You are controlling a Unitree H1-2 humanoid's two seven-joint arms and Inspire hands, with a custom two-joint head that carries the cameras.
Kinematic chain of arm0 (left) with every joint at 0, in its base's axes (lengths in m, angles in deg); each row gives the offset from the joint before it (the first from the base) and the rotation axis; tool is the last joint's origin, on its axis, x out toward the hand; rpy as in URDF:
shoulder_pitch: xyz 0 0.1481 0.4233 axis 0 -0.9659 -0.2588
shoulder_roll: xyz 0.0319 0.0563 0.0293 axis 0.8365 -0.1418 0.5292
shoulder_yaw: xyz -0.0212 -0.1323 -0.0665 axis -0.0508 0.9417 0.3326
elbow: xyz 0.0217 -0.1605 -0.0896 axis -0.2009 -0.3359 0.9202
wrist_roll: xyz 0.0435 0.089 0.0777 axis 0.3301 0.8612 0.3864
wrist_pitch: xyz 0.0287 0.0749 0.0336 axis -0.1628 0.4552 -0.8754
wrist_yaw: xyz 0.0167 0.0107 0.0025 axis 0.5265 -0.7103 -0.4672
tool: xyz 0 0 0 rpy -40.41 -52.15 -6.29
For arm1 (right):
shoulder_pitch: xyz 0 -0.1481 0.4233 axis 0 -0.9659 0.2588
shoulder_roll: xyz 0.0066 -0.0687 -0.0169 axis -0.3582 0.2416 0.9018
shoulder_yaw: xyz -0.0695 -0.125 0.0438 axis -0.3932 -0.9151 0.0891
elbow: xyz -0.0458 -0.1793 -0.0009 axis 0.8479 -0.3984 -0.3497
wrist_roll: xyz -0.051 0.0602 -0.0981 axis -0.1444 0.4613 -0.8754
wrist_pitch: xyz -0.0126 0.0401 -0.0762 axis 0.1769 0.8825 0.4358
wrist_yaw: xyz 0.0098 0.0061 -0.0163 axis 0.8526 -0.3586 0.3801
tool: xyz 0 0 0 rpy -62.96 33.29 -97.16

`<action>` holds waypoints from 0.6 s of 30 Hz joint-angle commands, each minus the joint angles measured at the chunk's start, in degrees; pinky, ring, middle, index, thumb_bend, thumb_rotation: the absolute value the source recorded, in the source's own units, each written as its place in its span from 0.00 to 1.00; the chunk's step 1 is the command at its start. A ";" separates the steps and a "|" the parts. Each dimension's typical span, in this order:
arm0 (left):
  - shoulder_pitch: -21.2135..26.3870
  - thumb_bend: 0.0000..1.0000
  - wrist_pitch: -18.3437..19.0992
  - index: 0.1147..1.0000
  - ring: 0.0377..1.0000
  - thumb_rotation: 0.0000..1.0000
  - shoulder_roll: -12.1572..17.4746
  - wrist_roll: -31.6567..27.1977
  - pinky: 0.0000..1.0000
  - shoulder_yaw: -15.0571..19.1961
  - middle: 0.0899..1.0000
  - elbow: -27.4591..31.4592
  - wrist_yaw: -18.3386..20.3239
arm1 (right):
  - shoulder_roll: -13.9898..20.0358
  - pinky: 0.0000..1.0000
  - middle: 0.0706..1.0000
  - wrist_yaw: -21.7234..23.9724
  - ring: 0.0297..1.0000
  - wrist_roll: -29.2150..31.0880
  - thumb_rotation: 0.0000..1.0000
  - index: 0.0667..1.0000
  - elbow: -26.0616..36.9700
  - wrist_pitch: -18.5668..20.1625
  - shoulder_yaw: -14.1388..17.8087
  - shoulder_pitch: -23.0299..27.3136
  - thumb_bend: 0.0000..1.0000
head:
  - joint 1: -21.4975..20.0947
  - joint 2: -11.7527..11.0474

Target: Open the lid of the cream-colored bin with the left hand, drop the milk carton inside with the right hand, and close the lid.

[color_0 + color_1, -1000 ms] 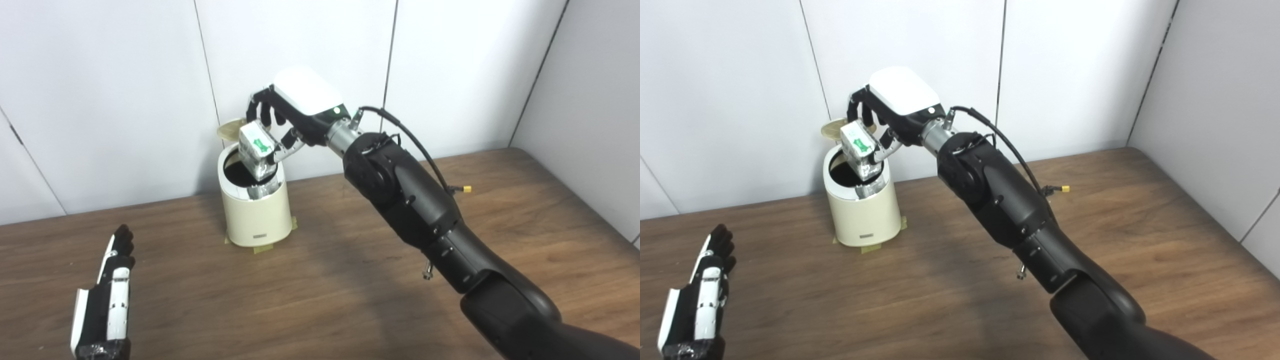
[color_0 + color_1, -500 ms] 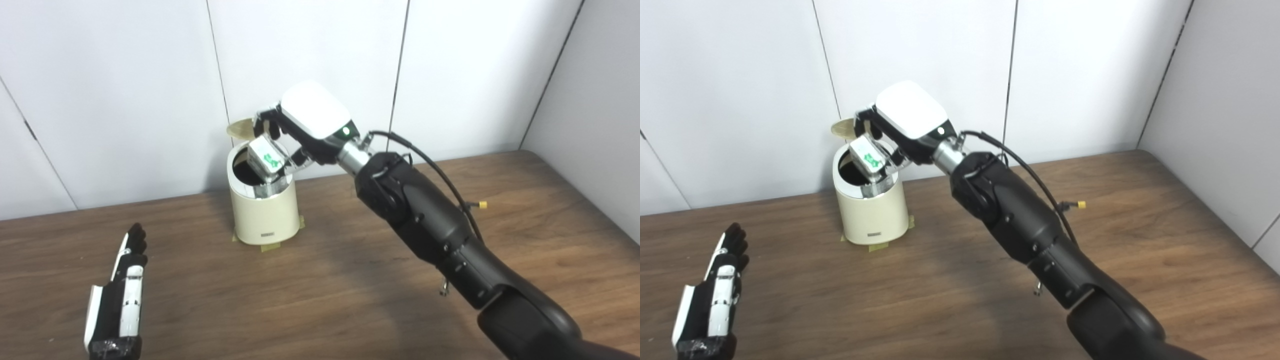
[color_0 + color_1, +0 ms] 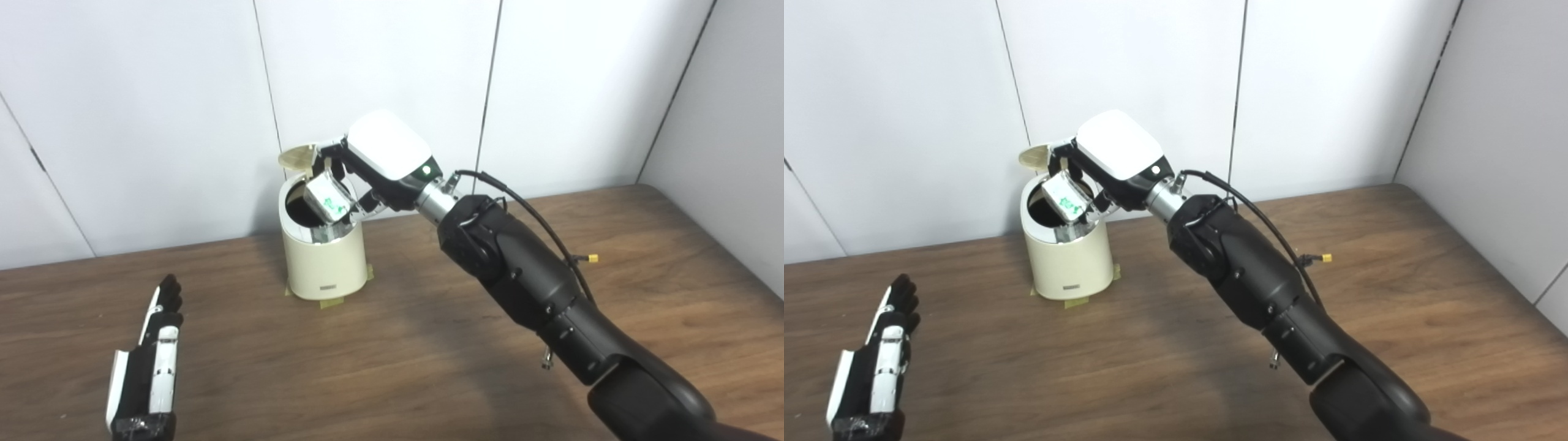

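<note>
Left eye view: cream-colored bin upright near the back wall, lid tipped up behind the opening, dark interior showing, contents not readable. Milk carton tilted over the bin's mouth, lower end at or just past the rim on the right side, clasped by the right hand with fingers wrapped round it from above. Carton boxy, white and silvery with a green mark on the face. Bin a smooth rounded cylinder with a shiny metal ring at the rim and a small label low on the front; tape tabs under its base on the table. Left hand low at the near left, well apart from the bin, fingers stretched out straight and together, holding nothing, raised clear of the wood. Broad bare stretch of dark wood-grain tabletop between the left hand and the bin, and more to the right of the black right arm. Table's right edge close to the grey side wall; white panels with thin vertical seams behind.
</note>
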 commanded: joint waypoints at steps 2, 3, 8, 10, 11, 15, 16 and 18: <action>1.48 0.25 -2.22 0.99 1.00 1.00 0.13 0.20 1.00 -0.01 0.99 0.79 -0.24 | 1.07 0.44 0.46 0.43 0.47 0.01 0.07 0.46 2.94 1.52 1.53 2.67 0.52 | 0.00 0.00; 1.47 0.25 -2.27 0.99 1.00 1.00 0.13 0.20 1.00 -0.01 0.99 0.77 -0.23 | 1.06 0.47 0.49 0.55 0.50 -0.03 0.11 0.46 3.18 1.65 1.62 2.62 0.52 | 0.00 0.00; 1.45 0.25 -2.87 0.99 1.00 1.00 0.08 -0.03 1.00 -0.01 0.98 0.52 -0.20 | 0.82 0.49 0.53 -3.48 0.53 -0.72 0.14 0.45 2.74 0.50 2.15 2.39 0.52 | -0.02 -0.02; 1.45 0.26 -2.95 0.99 1.00 1.00 0.14 0.15 1.00 -0.08 0.98 0.46 -0.19 | 0.69 0.49 0.53 -4.66 0.53 -1.23 0.14 0.45 2.51 0.48 2.19 2.42 0.52 | 0.03 -0.07; 1.46 0.26 -3.00 0.99 1.00 1.00 0.16 0.19 1.00 -0.10 0.98 0.42 -0.18 | 0.66 0.49 0.53 -5.30 0.53 -1.62 0.14 0.45 2.39 0.45 2.16 2.45 0.52 | 0.03 -0.07; 1.45 0.27 -2.45 0.99 1.00 1.00 0.07 0.38 1.00 -0.13 0.98 0.48 -0.27 | 0.44 0.50 0.56 -6.36 0.56 -2.64 0.14 0.56 2.52 0.83 2.15 2.47 0.91 | 0.03 -0.20; 1.42 0.26 -2.31 0.99 1.00 1.00 0.01 0.33 1.00 -0.12 0.98 0.55 -0.29 | 0.38 0.51 0.57 -6.51 0.56 -2.72 0.14 0.57 2.60 0.91 2.16 2.45 0.93 | 0.00 -0.23; 1.39 0.25 -2.31 0.98 1.00 1.00 -0.01 0.36 1.00 -0.16 0.98 0.61 -0.27 | 0.27 0.51 0.58 -7.17 0.57 -2.76 0.14 0.59 2.73 0.84 2.18 2.36 0.95 | -0.05 -0.21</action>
